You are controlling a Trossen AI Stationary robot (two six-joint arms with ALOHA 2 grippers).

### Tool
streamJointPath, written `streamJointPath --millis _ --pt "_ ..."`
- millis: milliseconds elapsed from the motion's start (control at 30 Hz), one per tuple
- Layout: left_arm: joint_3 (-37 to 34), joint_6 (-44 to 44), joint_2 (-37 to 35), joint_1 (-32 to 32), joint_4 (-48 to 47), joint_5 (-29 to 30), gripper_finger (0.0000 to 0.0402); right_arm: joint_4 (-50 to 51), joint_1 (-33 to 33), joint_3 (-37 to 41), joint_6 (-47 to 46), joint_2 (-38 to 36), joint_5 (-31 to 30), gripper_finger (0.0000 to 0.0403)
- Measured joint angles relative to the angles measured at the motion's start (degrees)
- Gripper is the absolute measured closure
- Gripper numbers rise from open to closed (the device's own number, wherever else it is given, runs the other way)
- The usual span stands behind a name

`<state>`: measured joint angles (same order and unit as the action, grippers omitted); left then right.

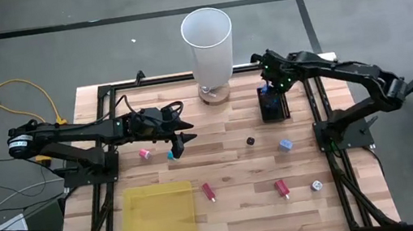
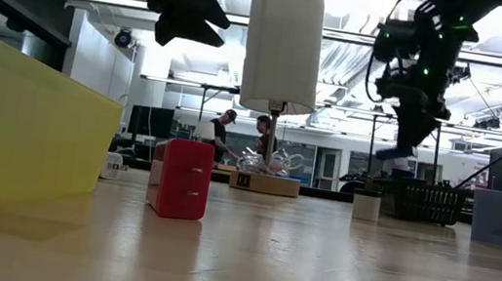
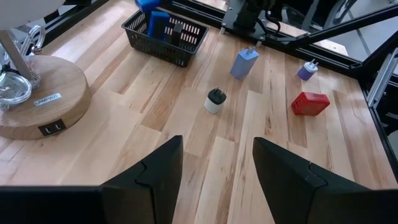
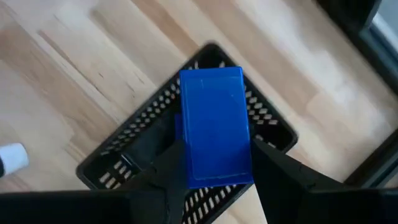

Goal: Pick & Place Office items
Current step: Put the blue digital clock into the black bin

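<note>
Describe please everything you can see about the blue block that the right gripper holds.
The blue block is a flat, smooth rectangular piece with rounded corners, plain bright blue, plastic by its look. It sits between the two dark fingers of the right gripper, which are shut on its sides, so it is lifted, not resting. It hangs directly above the small black basket at the far right part of the table, near the tall white cylinder. Only the fingers touch it.

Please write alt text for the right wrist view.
The right gripper holds a blue block between its fingers directly above a small black basket standing on the wooden table.
</note>
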<state>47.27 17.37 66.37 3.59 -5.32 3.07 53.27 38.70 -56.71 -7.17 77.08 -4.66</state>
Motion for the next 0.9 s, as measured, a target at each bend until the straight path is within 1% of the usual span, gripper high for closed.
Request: streamJointPath --millis 100,333,633,900 --pt "0.0 0.0 0.0 0.0 0.0 0.0 0.0212 -1.1 0.6 2.1 -0.2 0.0 -1.2 0.0256" --pt "0.0 0.0 0.0 0.0 0.1 0.0 0.0212 -3.3 1.5 4.1 -0.2 0.0 -0.7 0.0256" --pt "0.0 0.0 0.0 0.0 0.1 0.0 0.0212 -3.0 1.4 5.1 -1.7 0.0 4.4 0.0256" --pt "0.0 0.0 0.0 0.0 0.3 0.0 0.0212 -2.9 0.2 5.1 -3.0 0.0 6.3 0.0256"
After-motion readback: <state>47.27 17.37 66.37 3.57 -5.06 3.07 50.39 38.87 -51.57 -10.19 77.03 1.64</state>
